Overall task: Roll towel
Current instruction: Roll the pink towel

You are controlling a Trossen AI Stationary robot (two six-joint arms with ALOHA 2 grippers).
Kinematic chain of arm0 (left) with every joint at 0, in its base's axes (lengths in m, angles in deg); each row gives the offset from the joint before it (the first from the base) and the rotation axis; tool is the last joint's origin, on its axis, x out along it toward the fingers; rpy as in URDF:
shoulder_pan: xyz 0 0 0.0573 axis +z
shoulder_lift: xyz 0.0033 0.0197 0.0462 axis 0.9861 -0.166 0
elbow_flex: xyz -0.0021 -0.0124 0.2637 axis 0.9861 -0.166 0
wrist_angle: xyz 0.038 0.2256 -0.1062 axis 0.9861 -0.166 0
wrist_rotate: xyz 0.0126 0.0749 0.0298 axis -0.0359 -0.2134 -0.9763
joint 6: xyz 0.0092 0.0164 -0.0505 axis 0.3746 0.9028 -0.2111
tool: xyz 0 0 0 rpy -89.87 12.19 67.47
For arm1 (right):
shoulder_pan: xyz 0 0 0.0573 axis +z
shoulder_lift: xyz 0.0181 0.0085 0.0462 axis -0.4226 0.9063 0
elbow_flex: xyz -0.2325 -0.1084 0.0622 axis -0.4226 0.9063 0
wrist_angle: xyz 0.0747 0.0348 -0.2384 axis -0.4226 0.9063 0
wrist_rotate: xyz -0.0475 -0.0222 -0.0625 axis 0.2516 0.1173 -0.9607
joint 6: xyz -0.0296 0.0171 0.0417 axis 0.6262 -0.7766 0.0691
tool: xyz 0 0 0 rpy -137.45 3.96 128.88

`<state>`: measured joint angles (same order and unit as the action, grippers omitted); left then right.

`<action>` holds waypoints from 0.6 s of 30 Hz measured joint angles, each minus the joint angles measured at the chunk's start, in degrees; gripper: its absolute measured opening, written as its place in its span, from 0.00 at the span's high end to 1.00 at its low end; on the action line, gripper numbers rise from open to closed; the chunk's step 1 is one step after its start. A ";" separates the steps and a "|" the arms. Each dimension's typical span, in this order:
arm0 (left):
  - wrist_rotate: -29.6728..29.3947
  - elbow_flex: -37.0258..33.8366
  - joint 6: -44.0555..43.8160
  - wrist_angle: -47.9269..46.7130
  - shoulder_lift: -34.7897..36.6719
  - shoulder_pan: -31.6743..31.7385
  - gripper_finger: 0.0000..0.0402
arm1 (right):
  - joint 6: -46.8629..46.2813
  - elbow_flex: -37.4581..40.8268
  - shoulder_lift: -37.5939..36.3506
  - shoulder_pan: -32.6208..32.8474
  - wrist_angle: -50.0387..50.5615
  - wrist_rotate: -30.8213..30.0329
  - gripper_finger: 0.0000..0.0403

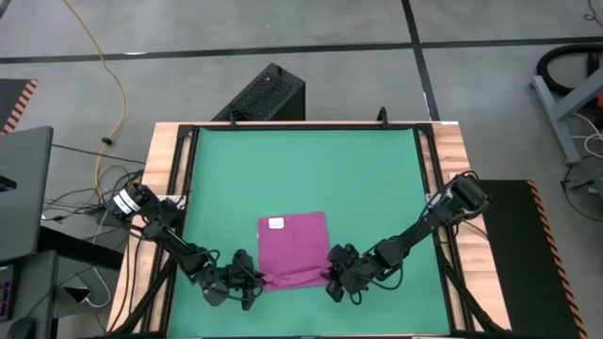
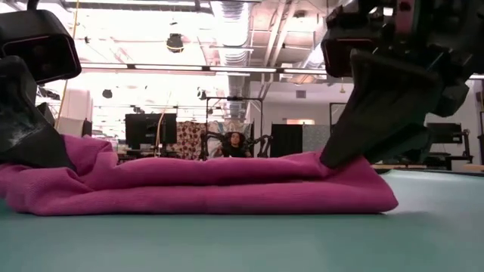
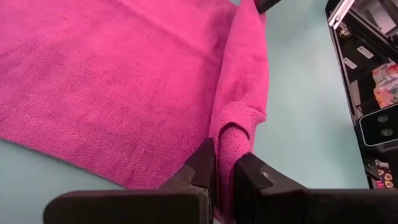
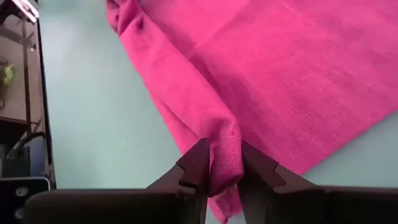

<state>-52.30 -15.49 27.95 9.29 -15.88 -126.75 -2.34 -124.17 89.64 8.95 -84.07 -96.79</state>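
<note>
High view: towel [image 1: 293, 247] lying on green table [image 1: 301, 169], near edge folded into small roll. Left gripper [image 3: 225, 167] pinching one roll end tight. Right gripper [image 4: 224, 163] sitting loosely around other end. Cloth looking soft, light, floppy; best holding both roll ends.

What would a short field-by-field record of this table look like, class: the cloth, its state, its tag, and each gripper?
surface: green table top
towel: magenta, lying flat, near edge folded over into a first roll
tag: white, at the far edge
left gripper: shut on the rolled edge's left end
right gripper: fingers around the rolled edge's right end, fabric between them
</note>
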 joint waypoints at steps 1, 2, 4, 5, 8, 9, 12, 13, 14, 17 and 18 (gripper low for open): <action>0.11 0.00 0.17 0.01 0.00 0.00 0.96 | 0.64 0.00 -0.28 0.10 0.16 0.02 0.75; 0.21 0.00 0.30 0.01 0.00 0.00 0.96 | 1.09 -0.01 -0.67 0.12 0.35 0.05 0.75; 0.24 0.00 0.37 0.02 0.00 0.00 0.96 | 2.14 -0.02 -1.57 0.47 1.81 0.07 0.74; 0.24 0.00 0.39 0.01 0.00 0.00 0.96 | 2.38 -0.02 -2.01 0.66 2.79 0.04 0.74; 0.20 0.00 0.41 0.01 0.00 0.00 0.96 | 2.55 -0.04 -2.94 1.12 5.60 0.07 0.74; 0.17 0.00 0.60 0.01 0.00 0.00 0.96 | 2.55 -0.04 -2.95 1.32 5.50 0.07 0.74; 0.15 0.00 0.81 0.01 0.00 0.00 0.96 | 2.63 -0.04 -2.95 1.19 5.91 -0.51 0.74; 0.18 0.00 0.80 0.01 0.00 0.00 0.96 | 3.04 -0.04 -3.04 1.22 5.95 -2.17 0.74; 0.22 0.00 0.77 0.03 0.00 0.02 0.96 | 4.43 -0.04 -3.50 1.68 6.12 -4.51 0.74; 0.25 0.00 0.21 0.05 -0.01 0.02 0.96 | 10.76 -0.77 -5.25 3.88 6.13 -14.42 0.77; 0.26 0.00 0.20 0.25 -0.02 0.02 0.96 | 12.98 -1.06 -5.78 4.88 6.06 -17.73 0.79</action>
<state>-52.04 -15.49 28.15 9.55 -15.90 -126.73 10.64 -125.23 83.86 13.83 -78.01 -114.52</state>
